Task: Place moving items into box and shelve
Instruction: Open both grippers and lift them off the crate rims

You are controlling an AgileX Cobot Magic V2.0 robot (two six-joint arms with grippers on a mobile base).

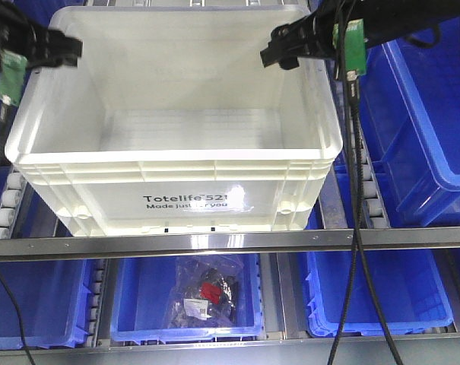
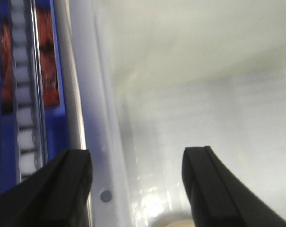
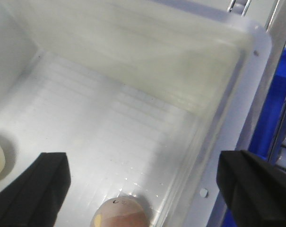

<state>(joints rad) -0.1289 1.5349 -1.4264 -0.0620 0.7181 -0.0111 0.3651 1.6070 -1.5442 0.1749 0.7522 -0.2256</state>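
Both arms reach over the box's far corners. The left gripper (image 2: 135, 182) and right gripper (image 3: 143, 182) each straddle a side wall, jaws spread and empty, probably releasing it. The box (image 1: 172, 186) rests on the shelf rollers (image 1: 9, 199), long axis left-right, label facing out. Inside, the pink-brown ball (image 3: 120, 213) lies by the right wall.

I see the box (image 1: 176, 163) standing on the roller rails (image 1: 9, 201) of my shelf (image 1: 230, 242). Beside it on the right stands a blue bin (image 1: 427, 129), probably on the same level.
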